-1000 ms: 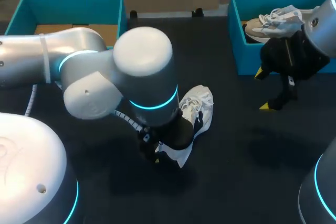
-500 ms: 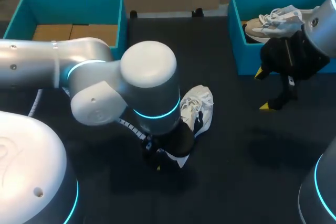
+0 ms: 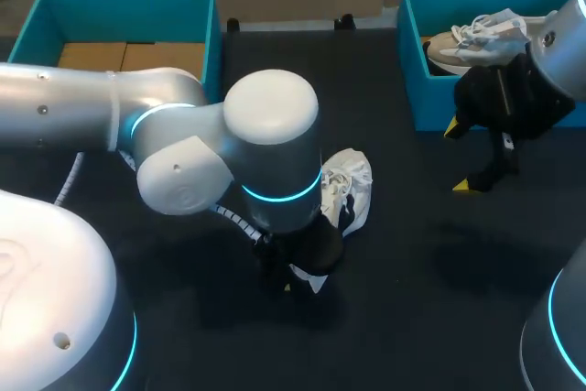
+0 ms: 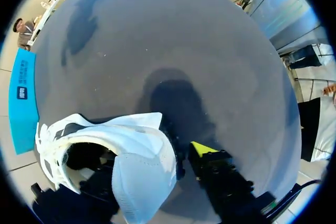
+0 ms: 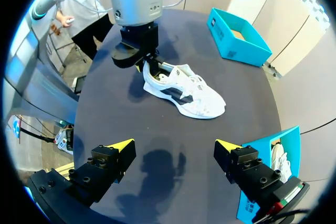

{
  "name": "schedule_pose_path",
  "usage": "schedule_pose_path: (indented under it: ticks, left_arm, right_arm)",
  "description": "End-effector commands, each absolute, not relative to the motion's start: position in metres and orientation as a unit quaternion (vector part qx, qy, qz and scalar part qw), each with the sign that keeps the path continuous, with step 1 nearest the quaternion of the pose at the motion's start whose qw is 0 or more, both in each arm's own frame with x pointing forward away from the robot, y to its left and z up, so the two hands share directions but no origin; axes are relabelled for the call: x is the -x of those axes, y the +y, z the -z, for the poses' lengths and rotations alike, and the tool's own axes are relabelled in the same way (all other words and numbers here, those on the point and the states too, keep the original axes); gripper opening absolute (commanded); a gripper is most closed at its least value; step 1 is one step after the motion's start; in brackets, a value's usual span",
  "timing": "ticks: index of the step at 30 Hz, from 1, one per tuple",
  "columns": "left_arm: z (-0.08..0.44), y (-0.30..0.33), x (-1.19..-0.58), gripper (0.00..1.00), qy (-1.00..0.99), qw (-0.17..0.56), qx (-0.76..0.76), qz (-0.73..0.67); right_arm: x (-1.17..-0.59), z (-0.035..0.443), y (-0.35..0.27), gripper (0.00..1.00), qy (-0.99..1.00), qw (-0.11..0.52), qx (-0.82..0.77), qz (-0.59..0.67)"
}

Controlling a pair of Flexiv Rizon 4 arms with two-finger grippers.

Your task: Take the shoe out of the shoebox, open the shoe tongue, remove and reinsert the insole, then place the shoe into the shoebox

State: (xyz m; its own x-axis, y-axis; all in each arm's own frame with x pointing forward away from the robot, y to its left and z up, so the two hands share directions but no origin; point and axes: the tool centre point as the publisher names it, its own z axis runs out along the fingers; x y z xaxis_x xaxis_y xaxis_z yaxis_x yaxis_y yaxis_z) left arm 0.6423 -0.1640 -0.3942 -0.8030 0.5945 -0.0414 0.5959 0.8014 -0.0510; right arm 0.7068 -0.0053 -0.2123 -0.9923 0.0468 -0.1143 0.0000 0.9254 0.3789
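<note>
A white shoe with dark side stripes lies on its sole in the middle of the black table, toe toward the far right. My left gripper is down at its heel, mostly hidden under its own wrist. In the left wrist view the heel stands between the fingers, one inside the shoe opening and the yellow-tipped one just outside with a narrow gap. The left gripper is about half open and closing. My right gripper hangs open and empty near the right shoebox. From the right wrist view the shoe lies well ahead of that gripper.
The teal right shoebox holds a second, beige and white shoe. Another teal box with a cardboard floor stands at the far left, also seen as the far box in the right wrist view.
My left arm has shifted a little to the right and toward the near edge, settling over the heel, and its fingers have narrowed. The shoe and the right arm have stayed put.
</note>
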Motion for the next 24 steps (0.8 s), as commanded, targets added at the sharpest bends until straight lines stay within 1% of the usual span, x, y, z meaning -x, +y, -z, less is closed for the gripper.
schedule_pose_path:
  ticks: [1,5,14,24]
  left_arm:
    - [0.399,-0.159,-0.645,0.00,0.949,-0.001,-0.312,0.047]
    - [0.394,-0.155,-0.644,0.00,0.949,-0.005,-0.310,0.047]
    - [0.347,-0.138,-0.656,0.00,0.955,0.003,-0.292,0.052]
    - [0.294,-0.119,-0.664,0.00,0.947,-0.032,-0.313,0.060]
  right_arm:
    - [-0.707,0.213,-0.005,1.00,0.979,0.061,-0.012,-0.192]
    - [-0.707,0.213,-0.005,1.00,0.979,0.061,-0.012,-0.192]
    - [-0.707,0.213,-0.005,1.00,0.979,0.061,-0.012,-0.192]
    - [-0.707,0.213,-0.005,1.00,0.979,0.061,-0.012,-0.192]
